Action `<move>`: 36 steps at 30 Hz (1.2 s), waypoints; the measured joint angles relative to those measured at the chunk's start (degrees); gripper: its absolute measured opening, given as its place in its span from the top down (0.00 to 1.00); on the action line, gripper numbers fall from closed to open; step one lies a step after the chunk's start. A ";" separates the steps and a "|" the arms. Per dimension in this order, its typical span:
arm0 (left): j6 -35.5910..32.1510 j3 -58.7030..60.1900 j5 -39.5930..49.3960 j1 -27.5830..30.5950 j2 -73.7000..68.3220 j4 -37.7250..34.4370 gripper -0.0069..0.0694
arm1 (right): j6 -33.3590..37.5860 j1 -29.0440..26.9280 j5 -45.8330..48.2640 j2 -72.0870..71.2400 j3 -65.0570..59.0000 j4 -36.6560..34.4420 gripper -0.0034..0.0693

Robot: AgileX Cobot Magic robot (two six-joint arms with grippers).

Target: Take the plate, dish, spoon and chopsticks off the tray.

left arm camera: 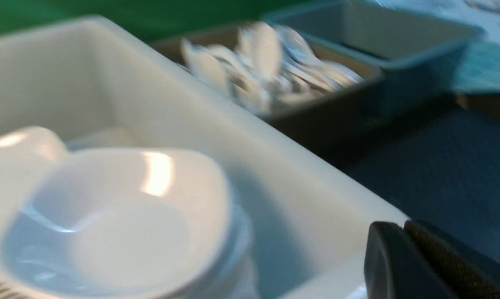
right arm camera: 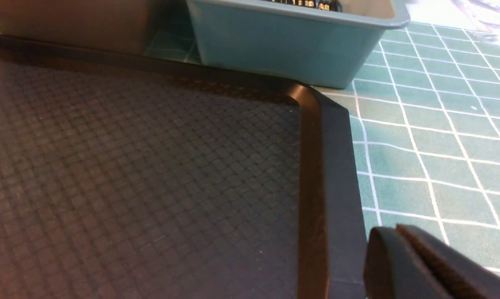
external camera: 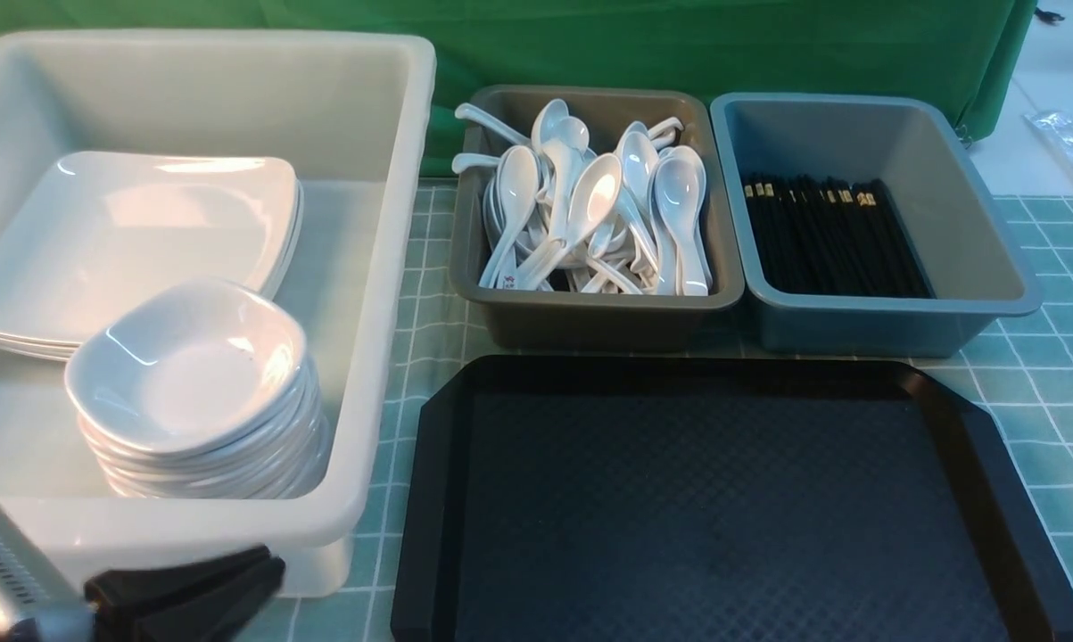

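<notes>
Left pincer (external camera: 264,571), closed and holding nothing, hangs beside the white bin's (external camera: 393,267) near rim, by the bare tray (external camera: 723,499).

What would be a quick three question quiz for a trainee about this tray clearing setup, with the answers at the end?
1. True or false: the tray holds no tableware.
2. Which bin holds the chopsticks: A white, B brown, C blue-grey?
3. What sits in front of the plate stack in the white bin?

Key: 1 true. 2 C, the blue-grey bin; spoons fill the brown bin. 3 a stack of dishes.
</notes>
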State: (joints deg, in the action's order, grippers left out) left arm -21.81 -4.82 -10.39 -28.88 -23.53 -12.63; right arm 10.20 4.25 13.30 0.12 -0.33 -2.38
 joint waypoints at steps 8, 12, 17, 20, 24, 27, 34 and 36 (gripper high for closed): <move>8.22 5.13 16.17 29.11 21.82 2.28 0.89 | 0.00 0.00 0.00 0.00 0.00 0.00 0.90; 11.15 5.23 24.86 30.82 23.44 2.45 0.89 | 0.00 0.00 0.07 -0.05 0.00 0.00 0.87; 11.96 5.23 24.20 30.82 23.44 2.63 0.89 | 0.00 0.00 0.07 -0.05 0.00 0.00 0.85; 11.96 5.23 24.16 30.82 23.44 2.63 0.89 | 0.00 0.00 0.07 -0.05 0.00 0.00 0.83; 11.96 5.23 23.96 30.82 23.44 2.63 0.89 | 0.00 0.00 0.07 -0.05 0.00 0.00 0.83; 11.96 5.23 23.96 30.82 23.44 2.63 0.89 | 0.00 0.00 0.07 -0.05 0.00 0.00 0.82; 11.96 5.23 23.96 30.82 23.44 2.63 0.89 | 0.00 0.00 0.07 -0.05 0.00 0.00 0.80; 11.96 5.23 23.96 30.82 23.44 2.63 0.89 | 0.00 0.00 0.07 -0.05 0.00 0.00 0.80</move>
State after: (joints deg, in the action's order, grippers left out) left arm -9.85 0.41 13.57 1.93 -0.09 -10.01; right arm 10.20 4.25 13.36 0.07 -0.33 -2.38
